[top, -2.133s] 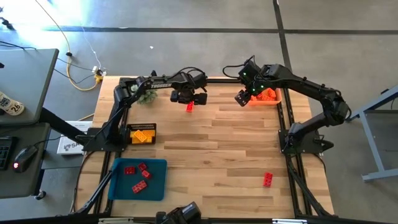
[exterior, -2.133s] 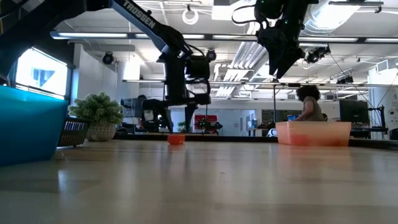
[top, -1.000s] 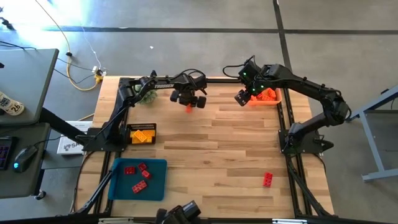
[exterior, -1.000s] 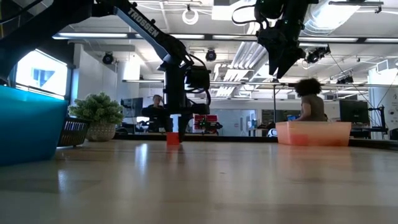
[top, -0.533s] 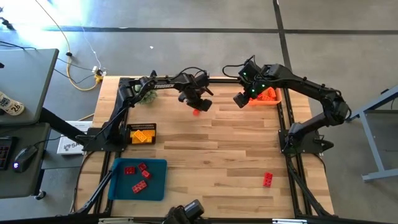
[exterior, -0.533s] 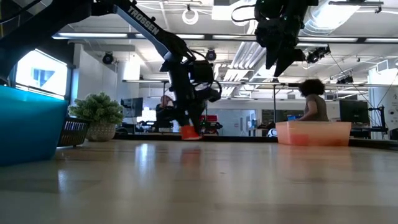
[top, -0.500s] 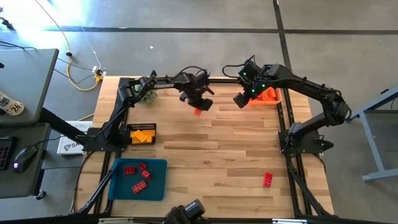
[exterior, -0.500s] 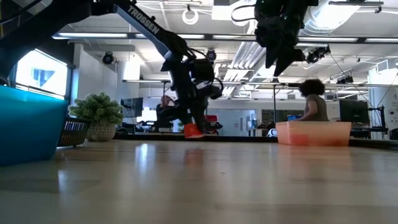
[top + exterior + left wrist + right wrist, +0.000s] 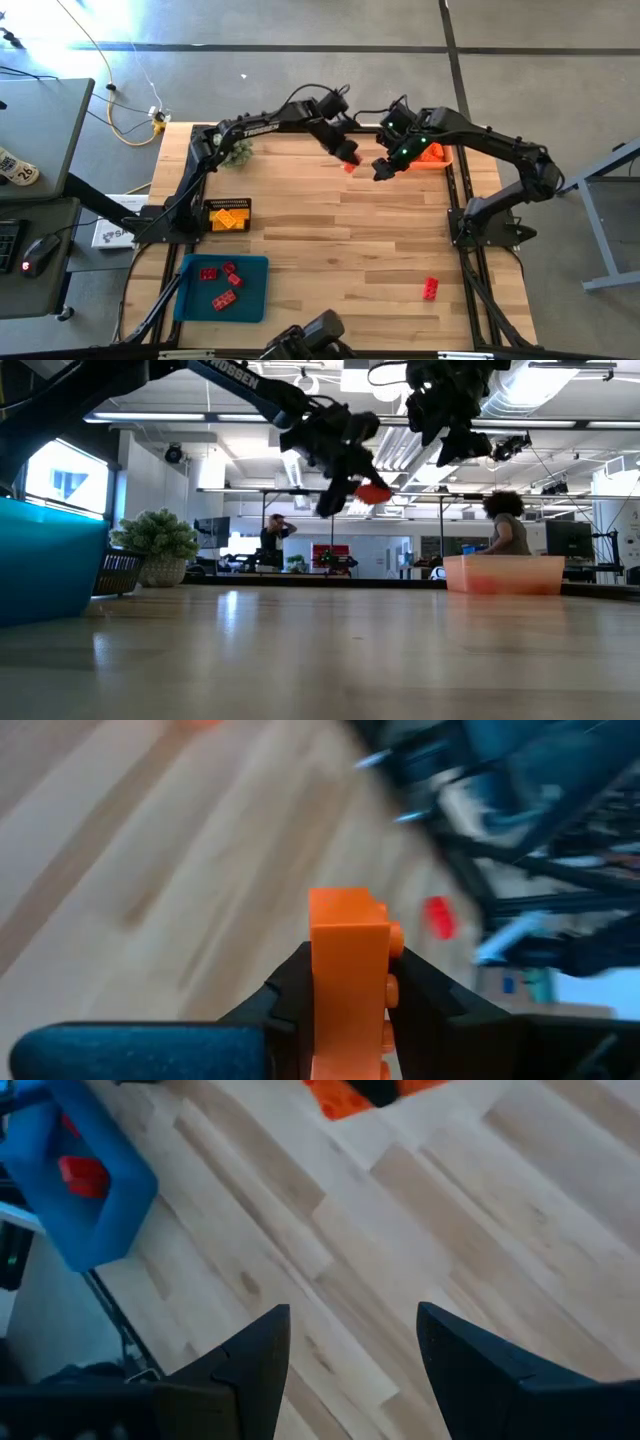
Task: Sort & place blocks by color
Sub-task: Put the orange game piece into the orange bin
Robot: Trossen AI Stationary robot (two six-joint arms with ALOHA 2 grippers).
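Note:
An orange block (image 9: 348,970) hangs in the air over the far part of the table, with my left gripper (image 9: 347,160) shut on it; in the low view the orange block (image 9: 373,492) is well above the wood. My right gripper (image 9: 382,171) hovers open just to its right, beside the orange tray (image 9: 434,153), with nothing between its fingers (image 9: 262,1355). Several yellow blocks lie in the black tray (image 9: 228,214). Several red blocks lie in the blue tray (image 9: 222,288). One red block (image 9: 430,289) rests flat on the table near the front right. My left gripper pinches the orange block between its two fingers on two opposite sides (image 9: 318,982), its studded face against one finger (image 9: 420,990). The fingers slant down toward the table's right. The block is lifted clear of the table, tilted.
A green plant (image 9: 237,153) stands at the far left corner. The orange tray (image 9: 503,573) holds several orange blocks. People show in the room beyond the table. Bare wood lies across the table's middle.
My left gripper has lifted the orange block off the table at the far side and carried it up and toward the table's right edge, close to my right gripper and the orange tray. It has tipped on the way, and the block now hangs high and tilted.

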